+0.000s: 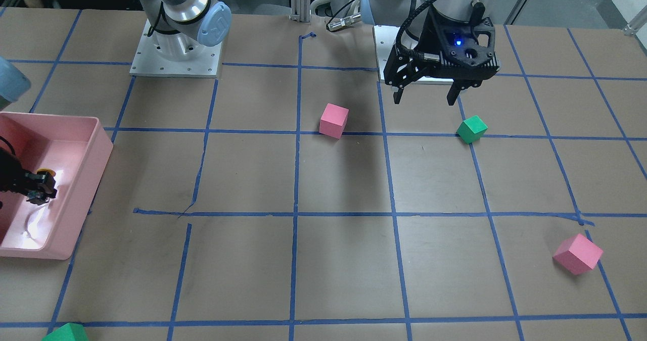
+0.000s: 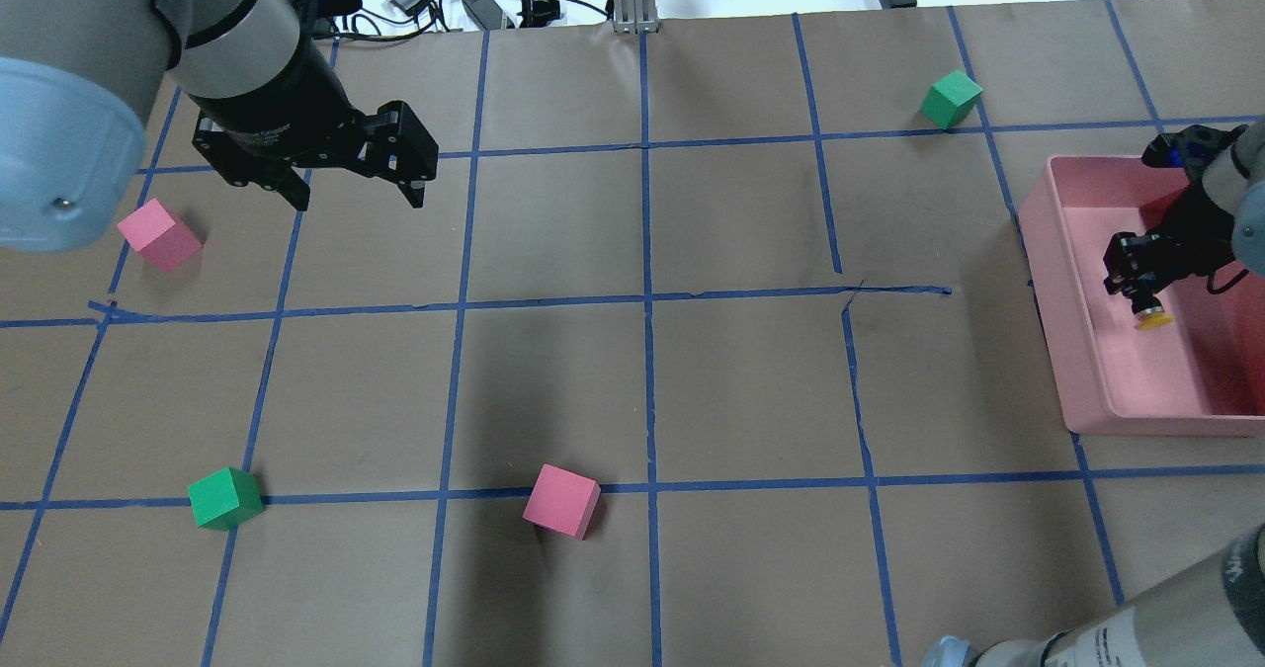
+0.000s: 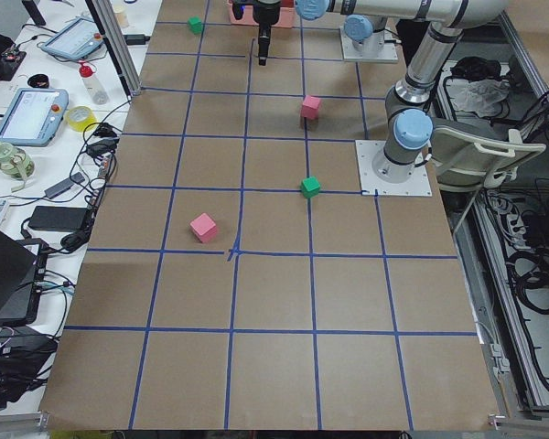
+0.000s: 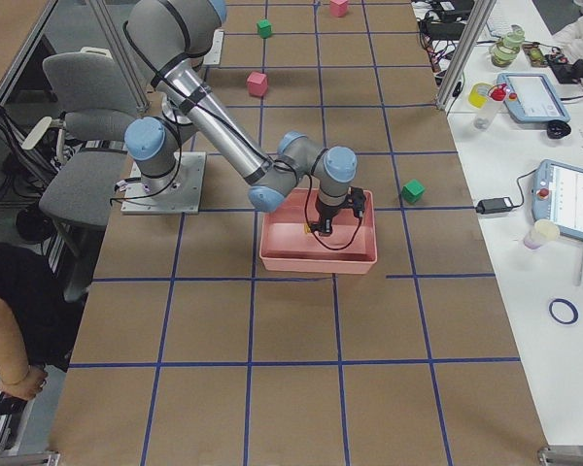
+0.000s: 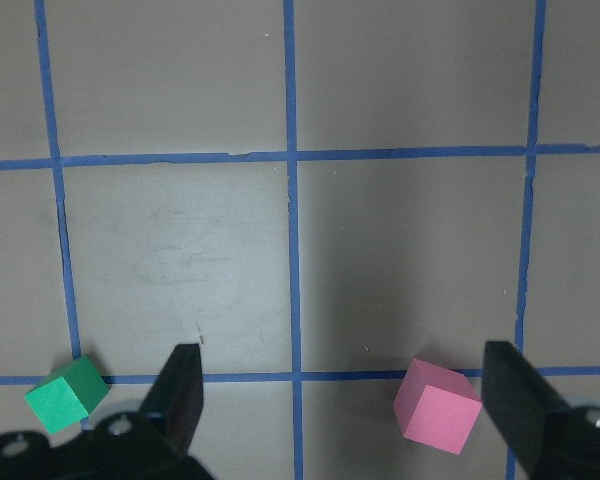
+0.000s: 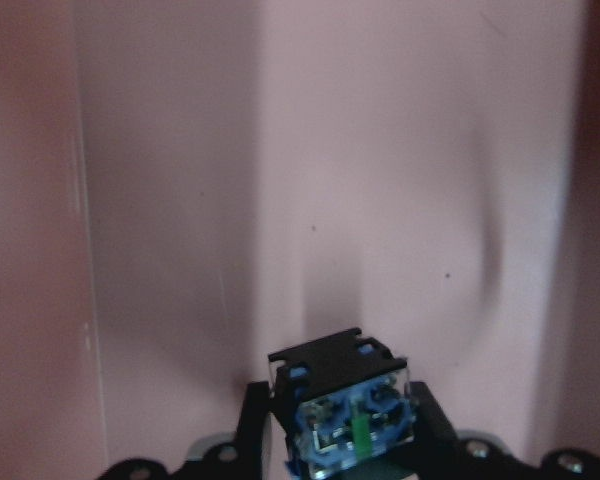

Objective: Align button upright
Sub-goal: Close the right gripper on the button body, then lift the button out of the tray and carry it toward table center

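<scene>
Seen from across the bench [image 1: 343,270], my right gripper [image 1: 39,185] is down inside the pink tub [image 1: 103,149], clamped on the button [image 1: 45,171]. The button's yellow cap shows right beside my fingers. My left gripper [image 1: 427,97] hangs over the bench well apart from the tub, spread wide with nothing in it. A pink cube [image 1: 333,120] and a green cube [image 1: 471,129] sit on the bench, also well apart from the tub.

From overhead, the button is inside the tub, off its walls. The yellow cap pokes out past my right fingertips, pointing away from my wrist. I cannot tell whether the cap touches the tub floor. My left gripper is far from the tub, at the opposite side of the bench.

From the bench's left end, the tub is far off and I cannot make out the button.

From the right end, my right arm reaches down into the tub, and a speck of yellow shows at the gripper inside the tub walls.

My left wrist camera shows my two fingers set far apart over bare bench, with the green cube by one and the pink cube by the other.

My right wrist camera shows the button's base end, a clear block with blue parts, pinched between my fingers. The tub's pink floor lies beyond it.
</scene>
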